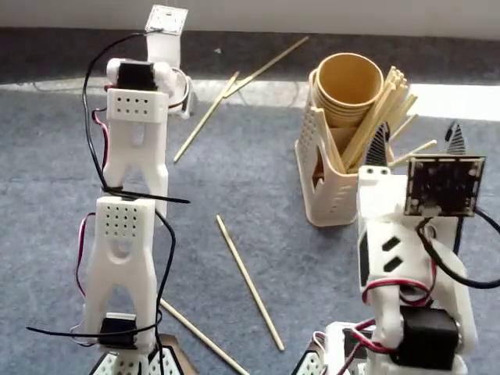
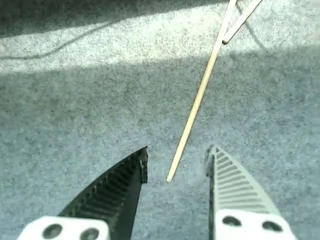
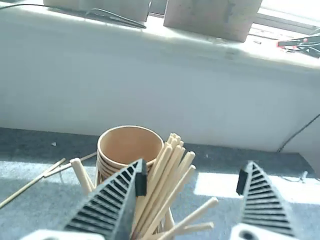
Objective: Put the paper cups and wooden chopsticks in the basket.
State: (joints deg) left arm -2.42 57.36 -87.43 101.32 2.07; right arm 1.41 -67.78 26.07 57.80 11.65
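My left gripper point(image 2: 177, 156) stands open and holds nothing, its black finger point(image 2: 122, 187) and pale finger point(image 2: 235, 187) spread above the grey carpet point(image 2: 75, 125); the near end of a loose chopstick point(image 2: 199, 97) lies on the carpet between the two tips, touching neither; its far end meets a second chopstick point(image 2: 243, 16) toward the carpet's far edge. My right gripper point(image 3: 194, 172) is open too, and empty, its toothed fingers point(image 3: 115, 205) poised just right of the basket point(image 1: 328, 199); ahead of them stands the stack of paper cups point(image 3: 127, 145), nested upright in the basket; a bundle of chopsticks point(image 3: 167, 180) leans just beside the cups and fans out over the rim. The basket stands on the carpet's right side, toward the far edge, just ahead of my right arm point(image 1: 410, 258). A third chopstick point(image 1: 250, 283) lies flat near the carpet's middle, between my arms; a fourth chopstick point(image 1: 199, 337) lies at the near edge, beside my left arm point(image 1: 129, 203).
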